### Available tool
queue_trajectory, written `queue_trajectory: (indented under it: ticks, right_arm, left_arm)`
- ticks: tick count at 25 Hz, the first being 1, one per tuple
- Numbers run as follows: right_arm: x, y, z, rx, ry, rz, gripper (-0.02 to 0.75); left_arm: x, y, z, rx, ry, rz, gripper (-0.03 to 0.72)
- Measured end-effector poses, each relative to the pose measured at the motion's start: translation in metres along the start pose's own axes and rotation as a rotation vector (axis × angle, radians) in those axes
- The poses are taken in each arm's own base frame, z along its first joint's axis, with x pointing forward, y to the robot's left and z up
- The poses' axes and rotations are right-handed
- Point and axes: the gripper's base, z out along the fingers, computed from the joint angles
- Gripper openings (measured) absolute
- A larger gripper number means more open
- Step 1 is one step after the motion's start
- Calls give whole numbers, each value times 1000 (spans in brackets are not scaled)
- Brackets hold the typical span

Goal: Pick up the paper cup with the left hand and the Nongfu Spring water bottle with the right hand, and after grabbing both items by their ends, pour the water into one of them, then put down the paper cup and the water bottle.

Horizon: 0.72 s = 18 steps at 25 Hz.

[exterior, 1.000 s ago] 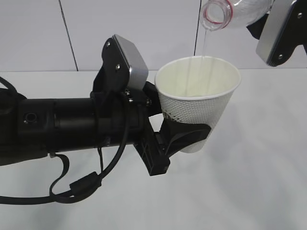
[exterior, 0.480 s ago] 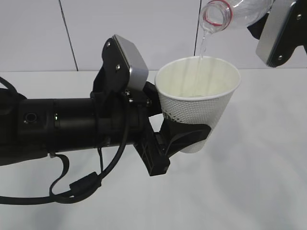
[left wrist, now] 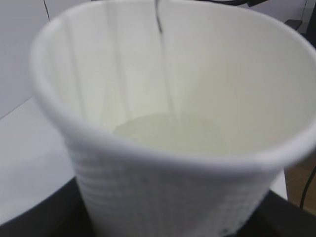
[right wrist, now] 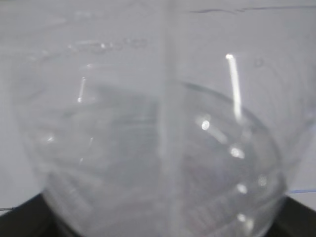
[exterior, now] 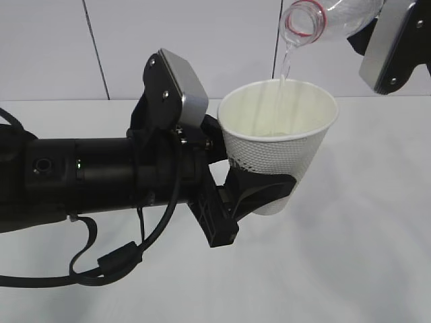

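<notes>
Desk [exterior: 377, 256] lies white beneath both my arms. My left hand [exterior: 259, 195] is clamped on the paper cup [exterior: 279, 145] near its base, holding it upright in the air. Above and to its right, my right hand [exterior: 394, 44] grips the Nongfu Spring water bottle [exterior: 323, 20], long axis tilted, mouth directly over the cup. The water [exterior: 284, 67] falls in a thin stream inside the rim.
</notes>
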Motion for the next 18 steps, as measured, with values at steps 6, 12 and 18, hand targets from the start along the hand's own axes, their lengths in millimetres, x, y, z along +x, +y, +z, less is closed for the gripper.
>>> queue_trajectory:
  ticks: [6, 12, 18]
  right_arm:
    - [0, 0, 0, 0, 0, 0, 519]
    - [0, 0, 0, 0, 0, 0, 519]
    - [0, 0, 0, 0, 0, 0, 519]
  left_arm:
    - [0, 0, 0, 0, 0, 0, 487]
    - [0, 0, 0, 0, 0, 0, 487]
    - [0, 0, 0, 0, 0, 0, 487]
